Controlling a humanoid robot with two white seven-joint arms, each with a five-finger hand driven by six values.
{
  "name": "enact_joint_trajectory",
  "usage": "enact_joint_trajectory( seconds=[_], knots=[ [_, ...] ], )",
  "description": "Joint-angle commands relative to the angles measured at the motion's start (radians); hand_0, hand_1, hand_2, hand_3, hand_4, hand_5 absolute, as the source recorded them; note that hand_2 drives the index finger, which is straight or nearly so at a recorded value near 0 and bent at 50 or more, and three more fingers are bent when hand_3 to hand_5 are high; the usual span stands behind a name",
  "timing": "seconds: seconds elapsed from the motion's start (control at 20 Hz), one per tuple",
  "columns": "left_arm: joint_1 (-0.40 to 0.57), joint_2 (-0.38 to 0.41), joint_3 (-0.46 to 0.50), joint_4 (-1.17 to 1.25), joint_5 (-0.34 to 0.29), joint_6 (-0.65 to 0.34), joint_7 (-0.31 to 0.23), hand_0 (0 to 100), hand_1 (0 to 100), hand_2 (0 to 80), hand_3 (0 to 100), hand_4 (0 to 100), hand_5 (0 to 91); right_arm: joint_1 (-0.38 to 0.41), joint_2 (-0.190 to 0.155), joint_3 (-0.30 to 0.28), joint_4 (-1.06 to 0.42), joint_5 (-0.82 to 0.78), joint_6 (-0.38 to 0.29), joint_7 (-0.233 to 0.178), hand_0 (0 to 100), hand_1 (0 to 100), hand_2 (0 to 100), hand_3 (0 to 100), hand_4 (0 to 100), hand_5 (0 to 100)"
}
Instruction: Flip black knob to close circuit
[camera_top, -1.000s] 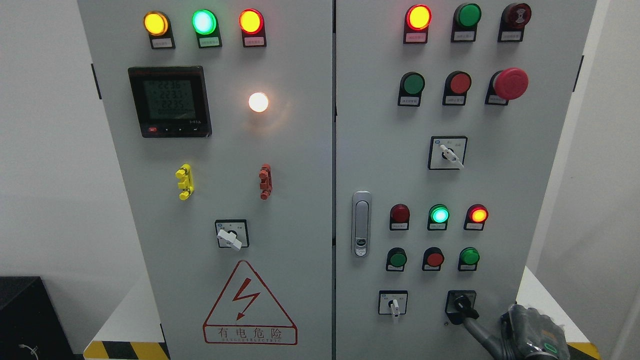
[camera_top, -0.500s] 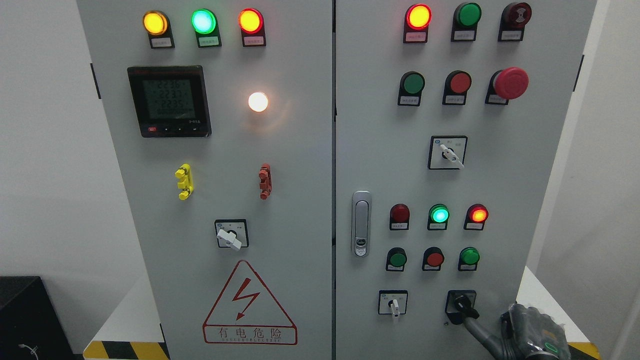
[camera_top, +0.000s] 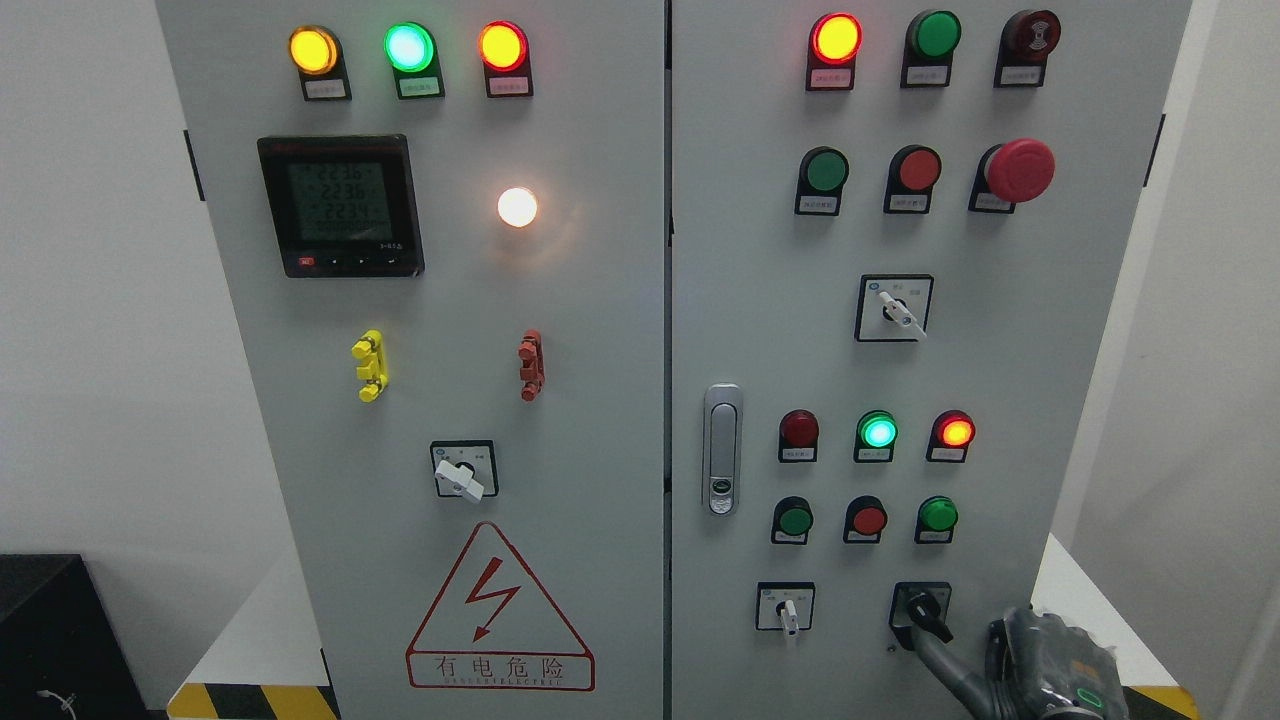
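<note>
The right hand (camera_top: 1045, 670) sits low by the panel (camera_top: 760, 250), one finger (camera_top: 935, 655) stretched up-left touching the black knob (camera_top: 925, 608), holding nothing, its other fingers too hidden to tell.

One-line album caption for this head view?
Right robot hand reaches one finger to the black knob on a lit control cabinet.

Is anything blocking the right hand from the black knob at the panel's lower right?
Nothing visible does. The right hand sits at the bottom right corner, and one grey finger already reaches up to the black knob. The panel face beside the knob is bare there.
</note>
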Motion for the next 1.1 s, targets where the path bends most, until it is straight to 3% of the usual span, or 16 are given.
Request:
enact_joint_trajectory(
  seconds=[0.0, 0.3, 1.05],
  knots=[
    [0.022, 0.0, 0.0, 0.0, 0.0, 0.0, 0.0, 12, 56, 0.0, 0, 0, 0.0, 0.019, -0.002, 0.037, -0.012, 0.002, -0.001, 0.001, 0, 3, 88, 100, 90, 89],
    [0.022, 0.0, 0.0, 0.0, 0.0, 0.0, 0.0, 12, 56, 0.0, 0, 0, 0.0, 0.038, -0.002, 0.061, -0.025, 0.004, -0.001, -0.002, 0, 3, 88, 100, 90, 89],
    [0.022, 0.0, 0.0, 0.0, 0.0, 0.0, 0.0, 12, 56, 0.0, 0, 0, 0.0, 0.059, 0.004, 0.069, -0.083, -0.075, -0.03, -0.064, 0, 4, 81, 100, 86, 86]
  ],
)
